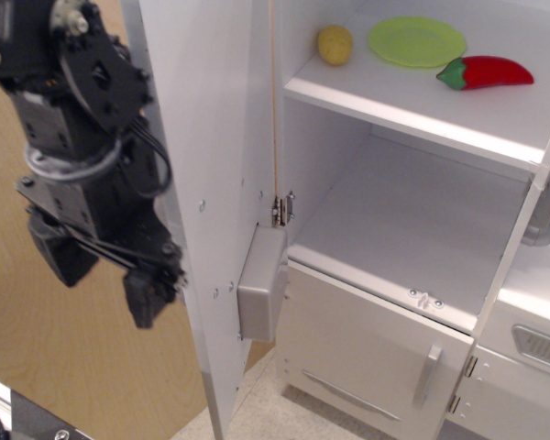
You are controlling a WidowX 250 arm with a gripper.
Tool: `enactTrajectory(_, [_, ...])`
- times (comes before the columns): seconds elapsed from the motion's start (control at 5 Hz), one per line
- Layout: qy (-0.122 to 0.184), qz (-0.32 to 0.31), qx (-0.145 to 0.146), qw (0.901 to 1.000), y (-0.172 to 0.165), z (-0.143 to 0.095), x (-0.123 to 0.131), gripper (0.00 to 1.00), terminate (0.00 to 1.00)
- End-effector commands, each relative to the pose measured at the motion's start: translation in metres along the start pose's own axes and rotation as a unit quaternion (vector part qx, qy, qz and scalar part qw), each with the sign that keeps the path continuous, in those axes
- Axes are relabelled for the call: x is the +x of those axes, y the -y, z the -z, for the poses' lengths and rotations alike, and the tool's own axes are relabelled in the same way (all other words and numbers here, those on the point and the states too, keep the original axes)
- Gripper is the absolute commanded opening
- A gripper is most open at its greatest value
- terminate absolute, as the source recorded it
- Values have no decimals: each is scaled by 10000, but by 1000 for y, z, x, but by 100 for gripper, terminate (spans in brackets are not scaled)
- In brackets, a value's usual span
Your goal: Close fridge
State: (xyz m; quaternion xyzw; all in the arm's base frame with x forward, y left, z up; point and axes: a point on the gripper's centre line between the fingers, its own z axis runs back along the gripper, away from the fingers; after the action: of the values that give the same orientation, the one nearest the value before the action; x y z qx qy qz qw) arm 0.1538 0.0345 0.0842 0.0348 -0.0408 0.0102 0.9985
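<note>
The white fridge (pixel 412 211) stands open, its white shelves showing. Its large door (pixel 215 183) is swung wide toward the camera, seen almost edge-on, with a grey box (pixel 261 295) on its inner face near the hinge. My black gripper (pixel 101 275) hangs at the left, on the outer side of the door, its fingers (pixel 147 295) pointing down and spread apart with nothing between them. The right finger is close to the door's outer face; I cannot tell if it touches.
On the top shelf lie a yellow potato-like toy (pixel 335 44), a green plate (pixel 415 41) and a red pepper (pixel 484 72). A shorter white lower door (pixel 376 348) with a small grey handle (pixel 426 376) is shut. A light-wood panel (pixel 64 367) is behind my arm.
</note>
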Motion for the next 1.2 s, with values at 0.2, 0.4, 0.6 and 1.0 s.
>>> enactTrajectory(0.2, [248,-331,225,9989,-41,-11,32,100,0])
enactTrajectory(0.4, [144,-396,137,9990,-27,-3,49,100,0])
enactTrajectory(0.6, [-121,-483,95,9987,-8,9,67,100,0])
enactTrajectory(1.0, [-236,-723,-196,9969,29,11,103,100,0])
